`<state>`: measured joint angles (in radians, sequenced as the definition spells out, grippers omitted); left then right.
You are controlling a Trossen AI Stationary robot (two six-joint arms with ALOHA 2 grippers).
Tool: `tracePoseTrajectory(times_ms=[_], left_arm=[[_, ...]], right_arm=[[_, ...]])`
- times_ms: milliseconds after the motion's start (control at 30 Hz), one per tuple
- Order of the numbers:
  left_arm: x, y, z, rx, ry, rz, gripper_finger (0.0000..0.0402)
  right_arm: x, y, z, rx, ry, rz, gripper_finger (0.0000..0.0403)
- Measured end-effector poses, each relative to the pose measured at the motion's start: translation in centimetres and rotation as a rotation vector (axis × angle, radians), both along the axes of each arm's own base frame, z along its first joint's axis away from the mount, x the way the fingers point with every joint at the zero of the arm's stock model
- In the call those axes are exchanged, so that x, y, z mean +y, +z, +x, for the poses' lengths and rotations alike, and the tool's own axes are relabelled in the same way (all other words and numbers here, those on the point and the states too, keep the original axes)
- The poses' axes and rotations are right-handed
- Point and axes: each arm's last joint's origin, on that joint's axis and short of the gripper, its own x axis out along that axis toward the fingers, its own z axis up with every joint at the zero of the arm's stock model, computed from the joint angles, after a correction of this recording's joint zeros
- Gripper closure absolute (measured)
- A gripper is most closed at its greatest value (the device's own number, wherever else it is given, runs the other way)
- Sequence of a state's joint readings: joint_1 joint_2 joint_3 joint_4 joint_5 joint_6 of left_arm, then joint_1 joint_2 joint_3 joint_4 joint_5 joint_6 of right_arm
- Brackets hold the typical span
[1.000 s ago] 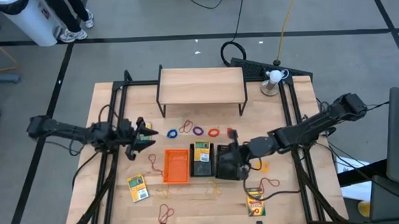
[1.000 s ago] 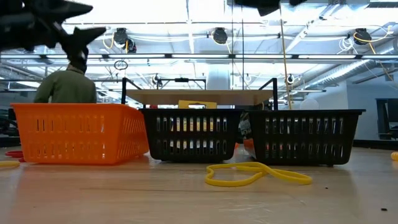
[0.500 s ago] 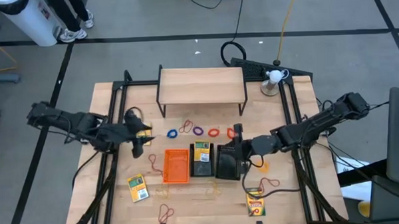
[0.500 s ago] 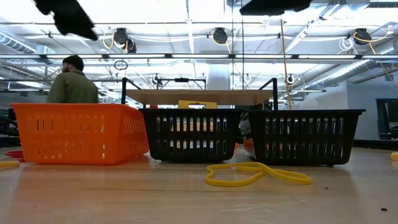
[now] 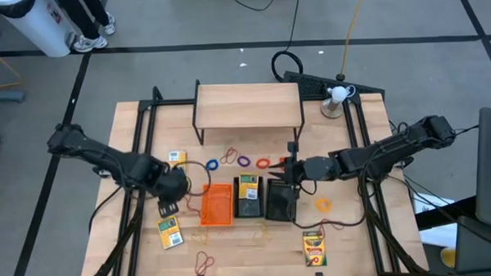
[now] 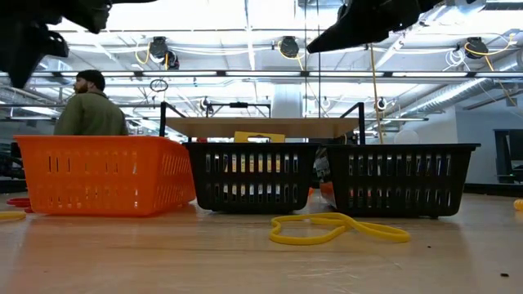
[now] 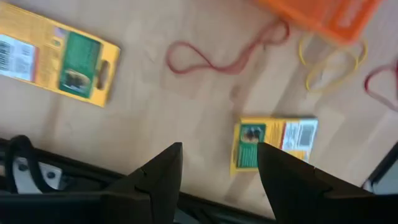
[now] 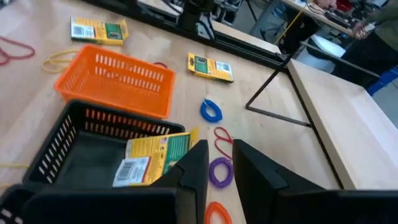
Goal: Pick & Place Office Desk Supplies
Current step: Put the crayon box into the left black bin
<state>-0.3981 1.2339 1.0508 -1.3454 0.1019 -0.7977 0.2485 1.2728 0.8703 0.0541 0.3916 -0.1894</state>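
Crayon box [image 5: 169, 232] lay flat on the table, in front of the orange mesh tray [image 5: 216, 204] on its left side, just below the left gripper [image 5: 169, 208] in the overhead view. In the left wrist view the same box [image 7: 275, 142] sat just ahead of the fingertips, a little off to one side, long axis running across the finger gap. My read: the wrist needed a small shift, maybe a turn, before descending. Left claw was about half open, holding nothing. A second box [image 7: 59, 59] lay farther out, tilted. Right gripper [image 5: 289, 168] hovered by the far black mesh tray [image 5: 281, 200], well apart from this box; its fingers [image 8: 189, 173] were nearly closed, with nothing visible between them.
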Motion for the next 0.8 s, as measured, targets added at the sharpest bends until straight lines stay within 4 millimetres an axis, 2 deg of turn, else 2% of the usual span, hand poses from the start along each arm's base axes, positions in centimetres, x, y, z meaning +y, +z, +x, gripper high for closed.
tracePoseTrajectory(times_ms=[200,467,633,800], left_arm=[[-2.8,-0.5,-0.9,0.001,-0.063,0.059,0.0195],[-5.7,-0.8,-3.1,-0.06,-0.029,0.134,0.0195],[-6.7,-3.4,-4.1,-0.043,0.005,0.104,0.0195],[-6.7,-5.9,-4.8,-0.012,0.016,0.091,0.0195]], right_arm=[[0.8,0.5,0.0,-0.056,0.024,0.028,0.0343],[1.6,0.8,0.0,-0.092,0.06,0.021,0.0344],[1.8,0.8,-0.1,-0.092,0.069,0.027,0.0344],[2.1,0.9,-0.2,-0.097,0.08,0.023,0.0344]])
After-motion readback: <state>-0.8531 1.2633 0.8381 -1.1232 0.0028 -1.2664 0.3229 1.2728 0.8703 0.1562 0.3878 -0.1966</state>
